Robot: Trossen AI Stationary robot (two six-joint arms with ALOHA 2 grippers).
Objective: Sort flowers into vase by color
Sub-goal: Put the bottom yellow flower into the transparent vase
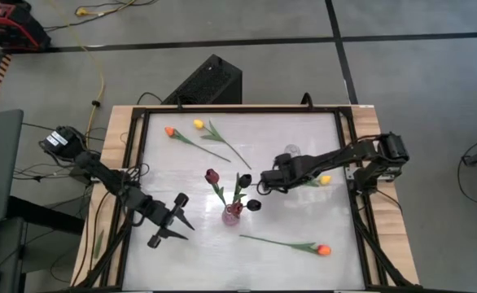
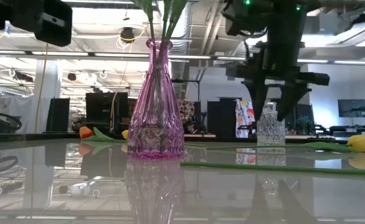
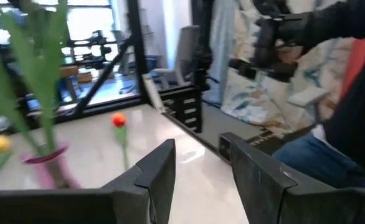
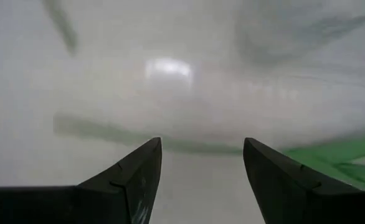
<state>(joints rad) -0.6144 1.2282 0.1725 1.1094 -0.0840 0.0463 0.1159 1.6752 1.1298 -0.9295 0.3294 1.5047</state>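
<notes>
A pink vase [image 1: 233,214] [image 2: 156,106] stands mid-table and holds four tulips [image 1: 244,179] by their stems, two dark red and two black. A clear vase [image 1: 291,155] [image 2: 270,127] stands farther back, with no flowers in it. A yellow tulip [image 1: 326,180] [image 2: 360,143] lies flat under my right arm. An orange tulip [image 1: 324,251] lies near the front edge. Another orange tulip [image 1: 169,131] and another yellow one [image 1: 198,124] lie at the far left. My right gripper [image 1: 267,181] [image 4: 201,162] is open, points down and hovers over a green stem [image 4: 108,130]. My left gripper [image 1: 169,220] [image 3: 201,168] is open, left of the pink vase.
A black frame [image 1: 137,163] rims the white table top. The orange tulip's long stem [image 2: 263,167] crosses the table in front of the clear vase. Open table lies between my left gripper and the pink vase, and along the far right.
</notes>
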